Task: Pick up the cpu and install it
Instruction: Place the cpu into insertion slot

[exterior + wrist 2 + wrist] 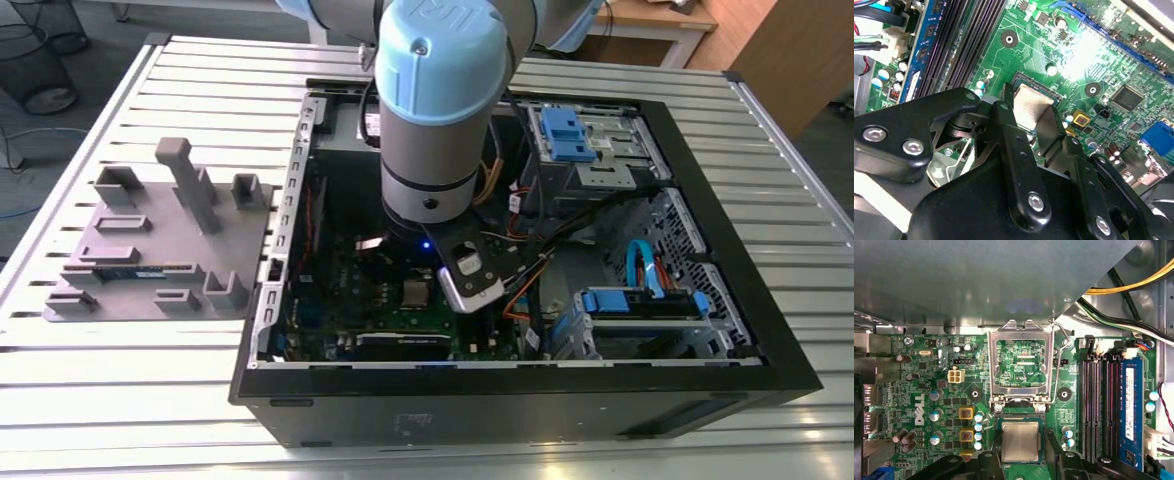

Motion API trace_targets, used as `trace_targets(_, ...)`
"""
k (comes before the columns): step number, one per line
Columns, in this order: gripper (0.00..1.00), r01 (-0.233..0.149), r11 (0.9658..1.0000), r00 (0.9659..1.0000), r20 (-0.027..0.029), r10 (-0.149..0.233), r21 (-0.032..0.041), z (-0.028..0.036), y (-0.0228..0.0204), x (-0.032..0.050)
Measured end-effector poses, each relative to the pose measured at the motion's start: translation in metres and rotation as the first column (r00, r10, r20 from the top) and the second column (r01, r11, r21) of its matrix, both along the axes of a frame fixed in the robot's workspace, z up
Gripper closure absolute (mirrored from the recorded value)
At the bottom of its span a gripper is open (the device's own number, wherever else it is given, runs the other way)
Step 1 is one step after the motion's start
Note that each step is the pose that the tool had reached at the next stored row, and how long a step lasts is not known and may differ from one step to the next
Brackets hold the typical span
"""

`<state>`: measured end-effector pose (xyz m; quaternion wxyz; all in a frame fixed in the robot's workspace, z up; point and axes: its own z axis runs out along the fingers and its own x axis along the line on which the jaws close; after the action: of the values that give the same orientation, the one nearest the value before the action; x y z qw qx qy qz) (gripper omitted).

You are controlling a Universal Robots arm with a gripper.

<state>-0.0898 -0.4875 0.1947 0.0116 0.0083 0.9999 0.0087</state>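
Both fingers [1006,120] of the released tool [1031,104] flank the cpu [1020,441] on the motherboard [1024,55].

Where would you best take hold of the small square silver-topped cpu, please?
By two opposite edges of the square silver cpu, from straight above: it lies flat, and the silver metal socket frame is hinged open beside it.
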Motion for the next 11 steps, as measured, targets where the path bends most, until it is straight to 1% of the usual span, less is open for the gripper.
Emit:
trace_targets(6, 0.55, 0.000, 1.0000, 1.0000, 0.0000, 0.000, 0.0001, 0.0004, 0.0000, 0.0000)
trace_targets(11, 0.55, 0.000, 1.0000, 1.0000, 0.0000, 0.000, 0.0001, 0.0030, 0.0000, 0.0000)
